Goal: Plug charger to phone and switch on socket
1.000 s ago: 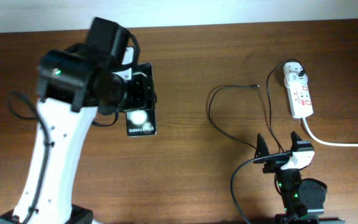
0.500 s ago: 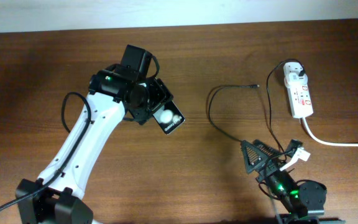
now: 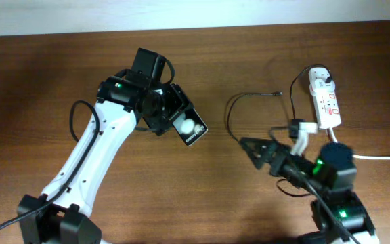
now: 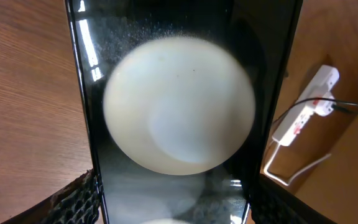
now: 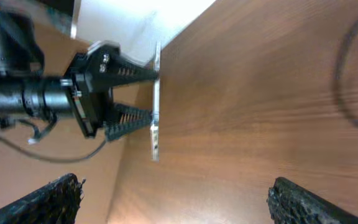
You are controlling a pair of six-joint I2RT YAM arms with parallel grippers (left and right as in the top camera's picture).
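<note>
Phone (image 3: pixel 192 129) (glossy, stiff, prob slippery) sits centre-left, clamped by its edges in left hand (image 3: pixel 179 119); right hand (image 3: pixel 258 146) spread empty nr limp charger (image 3: pixel 227 118), so grab at connector end.

The phone (image 3: pixel 189 127) is a small black slab with a glossy face, pinched between the fingers (image 5: pixel 126 73) of the left gripper (image 5: pixel 154 98), a bit left of centre. From overhead it sits at a slant with a round white picture on its face. Up close that picture covers most of the screen.

The charger (image 3: pixel 227 119) is a thin black cable looping loosely over the tabletop (image 3: pixel 249 54) to the phone's right. Its little connector tip (image 3: pixel 279 93) lies free, well apart from the phone. Its white plug (image 3: pixel 322 76) sits in the far end of the socket (image 3: pixel 328 107). That's a narrow white strip with red markings near the right edge, and its thick white cord (image 3: pixel 367 156) trails off to the right.
</note>
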